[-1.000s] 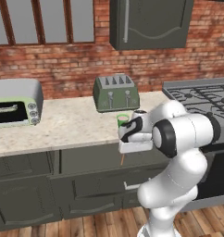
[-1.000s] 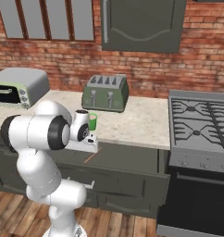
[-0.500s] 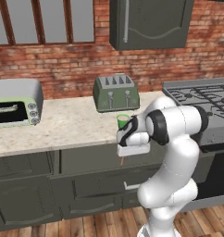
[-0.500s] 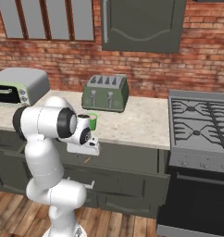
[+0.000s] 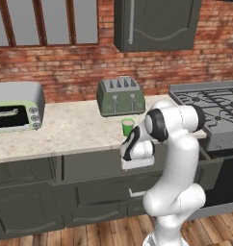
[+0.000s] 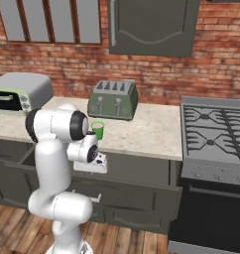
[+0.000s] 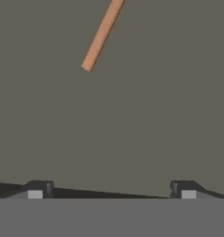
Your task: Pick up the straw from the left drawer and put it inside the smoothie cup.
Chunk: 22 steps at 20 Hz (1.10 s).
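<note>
While the straw point(image 7: 102, 35) lies loose on the grey floor of the drawer point(image 7: 132, 120), nothing of the task is yet done. The hand point(image 7: 111, 189) hangs over the drawer with its fingertips spread wide and nothing between them; the straw's near end sits well ahead of them and off to one side. The cup point(image 5: 128, 127) stands on the surface point(image 5: 75, 129) in front of the toaster point(image 5: 120, 96), without a straw. Left, by the look of it: centre over the straw, descend, grasp, lift, and drop it into the cup.

No readable text or labels anywhere
</note>
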Motion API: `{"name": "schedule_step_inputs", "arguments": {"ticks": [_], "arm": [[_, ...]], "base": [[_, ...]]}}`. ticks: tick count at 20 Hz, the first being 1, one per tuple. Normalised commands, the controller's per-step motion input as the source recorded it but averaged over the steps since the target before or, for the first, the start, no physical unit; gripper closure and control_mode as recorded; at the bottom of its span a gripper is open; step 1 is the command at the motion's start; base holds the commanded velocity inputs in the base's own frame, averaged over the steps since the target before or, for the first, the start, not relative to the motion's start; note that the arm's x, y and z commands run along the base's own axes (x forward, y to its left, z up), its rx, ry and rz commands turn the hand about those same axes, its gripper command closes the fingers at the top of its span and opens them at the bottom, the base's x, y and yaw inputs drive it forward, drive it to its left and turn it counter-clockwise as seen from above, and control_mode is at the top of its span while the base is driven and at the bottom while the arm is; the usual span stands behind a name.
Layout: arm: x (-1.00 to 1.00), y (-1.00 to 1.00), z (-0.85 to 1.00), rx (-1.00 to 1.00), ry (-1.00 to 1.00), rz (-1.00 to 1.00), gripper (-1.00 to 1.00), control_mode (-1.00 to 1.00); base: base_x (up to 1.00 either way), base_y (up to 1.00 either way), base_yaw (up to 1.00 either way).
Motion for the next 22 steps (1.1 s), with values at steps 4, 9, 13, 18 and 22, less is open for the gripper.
{"name": "schedule_step_inputs", "arguments": {"ticks": [4, 9, 13, 18, 22], "arm": [[-0.01, 0.0, -0.33, 0.0, 0.05, 0.0, -1.0, -1.0], [-0.31, 0.0, -0.08, 0.0, 0.05, 0.0, -1.0, -1.0], [-0.72, 0.0, 0.0, 0.0, 0.01, 0.0, -1.0, -1.0], [-0.94, 0.0, 0.04, 0.0, 0.0, 0.01, -1.0, -1.0], [-1.0, 0.0, 0.18, 0.0, 0.0, 0.04, -1.0, -1.0]], "base": [[0.0, 0.0, 0.0], [0.0, 0.0, 0.0], [0.0, 0.0, 0.0], [0.0, 0.0, 0.0], [0.0, 0.0, 0.0]]}}
